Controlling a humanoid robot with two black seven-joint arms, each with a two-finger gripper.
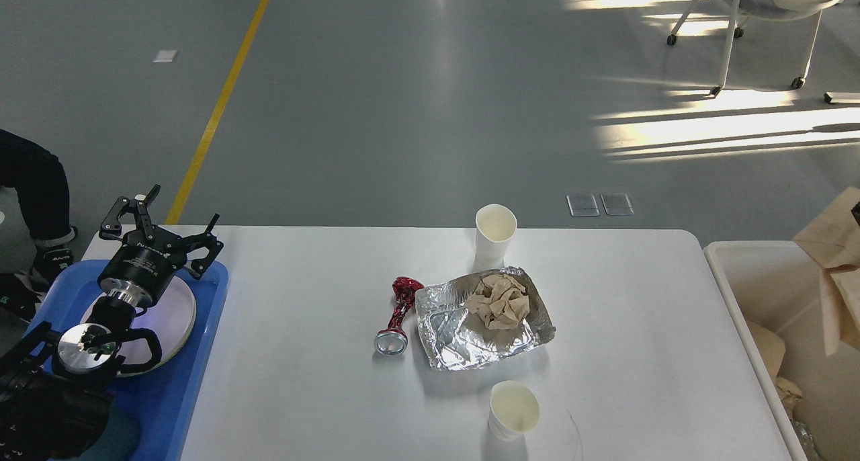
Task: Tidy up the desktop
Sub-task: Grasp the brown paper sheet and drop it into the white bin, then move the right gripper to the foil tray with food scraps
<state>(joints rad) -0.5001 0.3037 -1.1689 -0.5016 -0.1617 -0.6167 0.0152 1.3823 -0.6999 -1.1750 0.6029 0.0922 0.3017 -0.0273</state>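
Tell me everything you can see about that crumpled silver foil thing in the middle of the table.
The foil tray is a shallow, roughly rectangular container of shiny, wrinkled aluminium foil, its rim bent and dented. It lies flat and open near the middle of the desktop, turned slightly askew. A crumpled brown paper wad sits inside its far right part. Nothing grips it.

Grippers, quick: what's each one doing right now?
Left gripper: open, empty, above the blue tray.
Right gripper: out of view; brown paper bag hangs over the white bin.
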